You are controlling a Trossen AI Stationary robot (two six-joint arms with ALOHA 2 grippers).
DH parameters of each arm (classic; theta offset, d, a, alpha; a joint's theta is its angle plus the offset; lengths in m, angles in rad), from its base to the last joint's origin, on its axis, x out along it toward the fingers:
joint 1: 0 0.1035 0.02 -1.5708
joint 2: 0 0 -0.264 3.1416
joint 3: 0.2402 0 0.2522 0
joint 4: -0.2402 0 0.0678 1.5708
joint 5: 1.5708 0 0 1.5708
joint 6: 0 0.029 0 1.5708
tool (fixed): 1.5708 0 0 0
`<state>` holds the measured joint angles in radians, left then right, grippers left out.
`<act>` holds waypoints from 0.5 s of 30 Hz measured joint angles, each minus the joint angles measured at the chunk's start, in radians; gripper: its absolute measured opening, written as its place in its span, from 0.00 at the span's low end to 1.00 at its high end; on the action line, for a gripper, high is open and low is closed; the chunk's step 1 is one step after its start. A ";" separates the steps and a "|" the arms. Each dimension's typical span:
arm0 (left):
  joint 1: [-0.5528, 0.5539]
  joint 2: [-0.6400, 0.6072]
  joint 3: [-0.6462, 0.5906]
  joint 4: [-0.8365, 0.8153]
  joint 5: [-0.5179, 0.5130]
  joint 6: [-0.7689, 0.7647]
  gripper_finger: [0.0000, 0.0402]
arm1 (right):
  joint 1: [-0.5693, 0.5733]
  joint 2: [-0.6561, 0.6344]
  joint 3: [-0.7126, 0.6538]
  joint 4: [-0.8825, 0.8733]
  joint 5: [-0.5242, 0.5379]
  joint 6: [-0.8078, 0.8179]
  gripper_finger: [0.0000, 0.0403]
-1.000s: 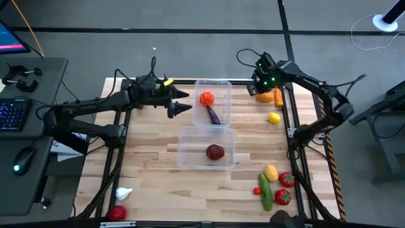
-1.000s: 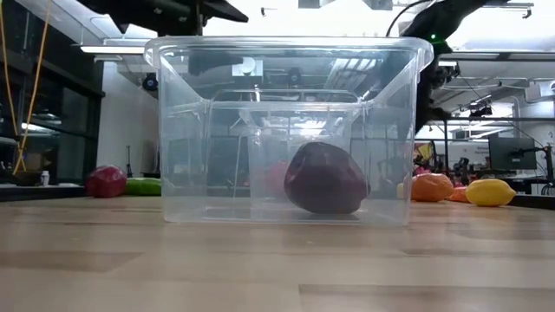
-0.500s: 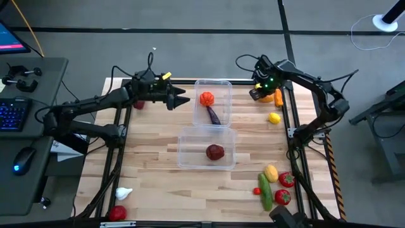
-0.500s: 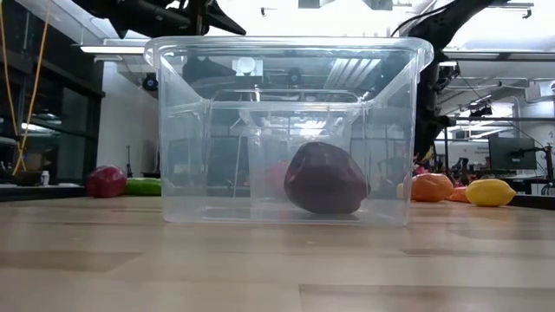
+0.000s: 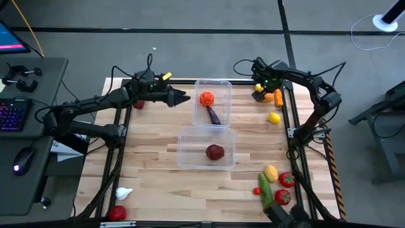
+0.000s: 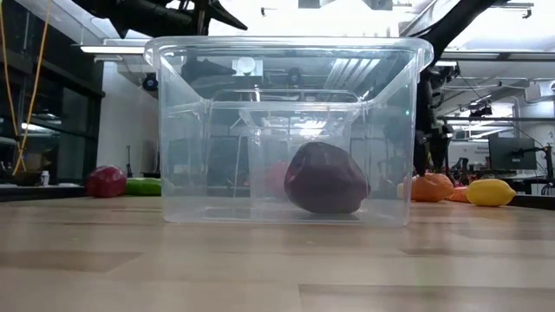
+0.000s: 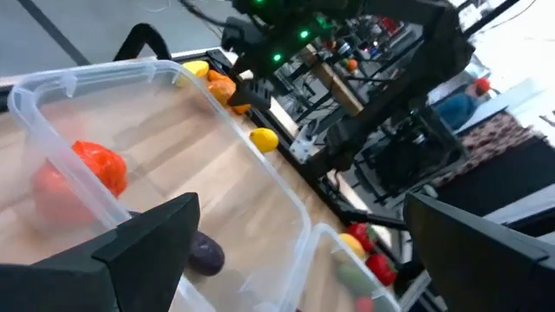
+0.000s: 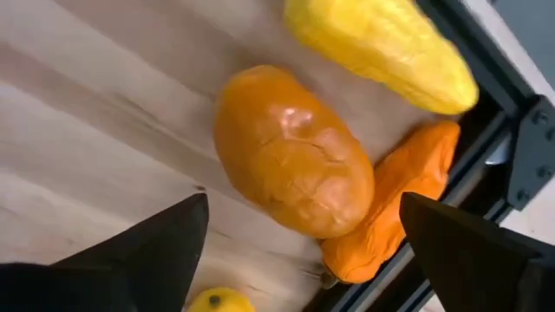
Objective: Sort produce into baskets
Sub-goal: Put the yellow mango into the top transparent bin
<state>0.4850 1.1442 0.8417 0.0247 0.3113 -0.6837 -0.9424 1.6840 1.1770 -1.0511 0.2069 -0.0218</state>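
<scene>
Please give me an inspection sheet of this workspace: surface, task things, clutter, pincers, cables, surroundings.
Surface: wooden table, two clear tubs in the middle.
Task things: far tub holds a red-orange piece and an eggplant; near tub holds a dark red fruit. Loose: lemon, garlic, cucumber, tomatoes, orange potato-shaped piece.
Clutter: nothing seen.
Pincers: left pincer open, beside the far tub; right pincer open, above the orange piece.
Cables: black cables on both arms.
Surroundings: keyboard and mouse on a side desk.
</scene>
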 joint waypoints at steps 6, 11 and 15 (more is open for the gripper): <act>0.000 0.000 0.000 0.027 0.002 -0.040 0.98 | 0.000 0.035 0.000 0.031 0.001 -0.102 0.94; 0.000 0.000 0.000 0.026 0.002 -0.047 0.98 | 0.000 0.083 0.000 0.054 0.003 -0.147 0.94; 0.000 0.000 0.000 0.028 -0.006 -0.030 0.98 | 0.000 0.143 0.000 0.057 0.007 -0.161 0.94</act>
<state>0.4850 1.1442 0.8417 0.0532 0.3058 -0.7136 -0.9428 1.8269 1.1770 -0.9945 0.2137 -0.1828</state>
